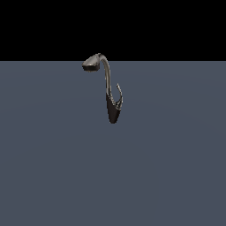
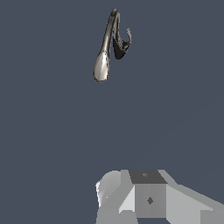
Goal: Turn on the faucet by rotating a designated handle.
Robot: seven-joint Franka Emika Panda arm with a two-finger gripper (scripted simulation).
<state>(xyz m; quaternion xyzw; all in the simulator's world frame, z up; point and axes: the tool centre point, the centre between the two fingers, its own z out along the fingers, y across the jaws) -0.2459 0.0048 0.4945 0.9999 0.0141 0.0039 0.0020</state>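
A small dark brownish-grey faucet (image 1: 111,108) stands alone on a flat, plain slate-grey surface (image 1: 53,167), a little above the middle of the exterior view, with a black background behind the far edge of that surface. Its tapered body narrows to a point at the bottom, and a tall curved gooseneck rises from it and bends over toward the exterior view's left, ending in a flattened oval spray head (image 1: 91,63). A thin, short, curved grey handle (image 1: 119,93) branches off the body on the exterior view's right, rising beside the neck without touching it. The arm does not appear in the exterior view. In the wrist view the faucet (image 2: 118,48) sits far off, with its pale oval head (image 2: 101,66) nearest the camera and the slim handle (image 2: 128,38) curling beside the dark body. Blocky grey parts of the gripper (image 2: 148,199) fill the near edge of that view, well apart from the faucet; whether the fingers are spread or closed cannot be told, since they are probably cut off by the frame.
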